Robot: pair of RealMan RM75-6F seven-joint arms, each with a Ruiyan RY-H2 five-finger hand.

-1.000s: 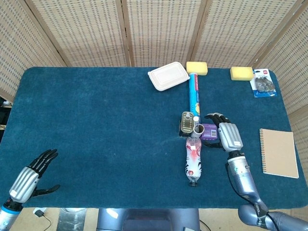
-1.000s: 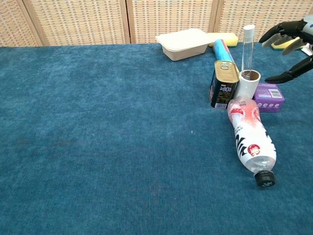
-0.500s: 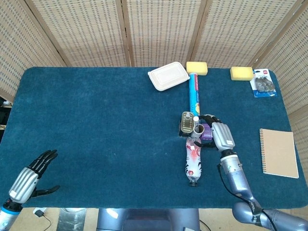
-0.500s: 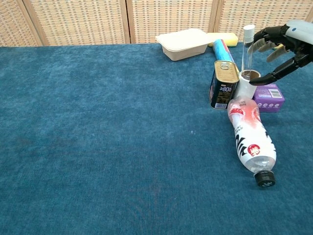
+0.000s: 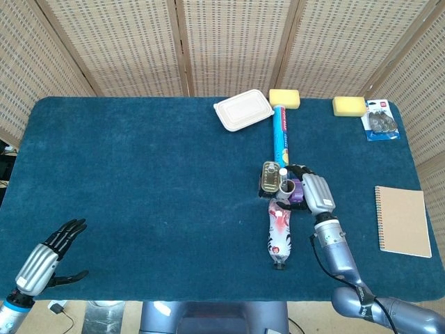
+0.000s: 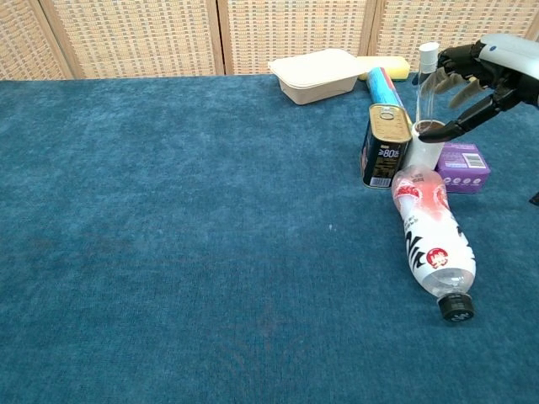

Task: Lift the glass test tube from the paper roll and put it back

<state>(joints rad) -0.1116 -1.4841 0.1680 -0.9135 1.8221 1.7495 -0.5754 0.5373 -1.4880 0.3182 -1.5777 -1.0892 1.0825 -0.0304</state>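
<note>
Woven cane screens (image 5: 229, 42) close off the far side of a counter (image 5: 139, 181) covered in dark blue carpet-like cloth. Right of centre, the glass test tube (image 6: 425, 84) with its white cap stands upright in the hollow core of a white paper roll (image 6: 428, 145), which itself stands on end. The right hand (image 6: 484, 71) is at the tube's 3 o'clock in the chest view, its dark fingers (image 6: 450, 61) spread and curved around the upper glass, thumb reaching in lower near the roll's rim. Whether the fingers actually touch the tube I cannot tell; they are not closed on it.

Touching the roll at its 9 o'clock is an upright rectangular tin can (image 6: 386, 145). A small purple box (image 6: 461, 166) sits at the roll's 3 o'clock, beneath the hand. A plastic bottle (image 6: 434, 240) with a red and white label lies on its side at the roll's 6 o'clock, black cap toward the near edge. In the head view, a long blue tube (image 5: 280, 136) runs off at 12 o'clock toward a yellow sponge (image 5: 284, 98), with a white lidded food container (image 5: 243, 110) beside it. A second yellow sponge (image 5: 349, 106), a blister pack (image 5: 381, 120) and a spiral notebook (image 5: 403, 220) lie toward the right edge.

The left hand (image 5: 45, 257) hovers at the near left corner, fingers apart, holding nothing.
</note>
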